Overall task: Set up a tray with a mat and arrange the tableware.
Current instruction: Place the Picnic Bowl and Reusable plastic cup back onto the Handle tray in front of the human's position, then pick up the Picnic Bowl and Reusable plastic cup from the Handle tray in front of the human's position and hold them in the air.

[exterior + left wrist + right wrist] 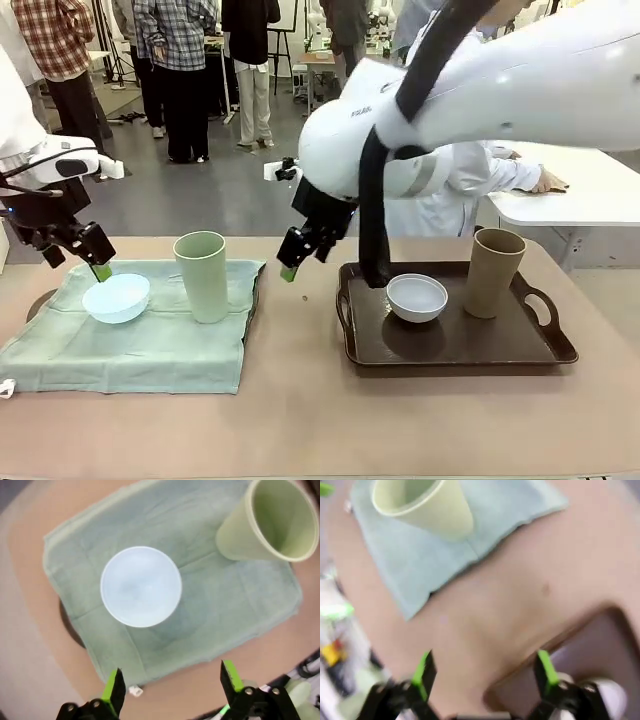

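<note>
— Front view first: where's the tableware?
— Sits in two groups. On the left, pale blue bowl (116,297) and pale green cup (202,275), upright, side by side on the green mat (130,350), spread over its own tray. On the right, white bowl (417,297) and tan-brown cup (494,272), upright inside the dark brown tray (450,352).
— And the arms?
— Left end effector (78,262) open and empty, green pads well clear of the pale blue bowl. Right end effector (305,260) open too, gripping nothing, hanging over bare desk between mat and tray.
— Left wrist view?
— Looks down past spread jaws: left end effector (172,672) open, holding nothing. Pale blue bowl (141,586) mid-mat (210,610), pale green cup (270,522) nearer a mat corner, apart from the bowl.
— Right wrist view?
— Blurred. Right end effector (484,659) open, empty, above bare desk (510,595). Pale green cup (422,502) on the mat (420,565) farther ahead, tray (600,650) corner close beside one finger.
</note>
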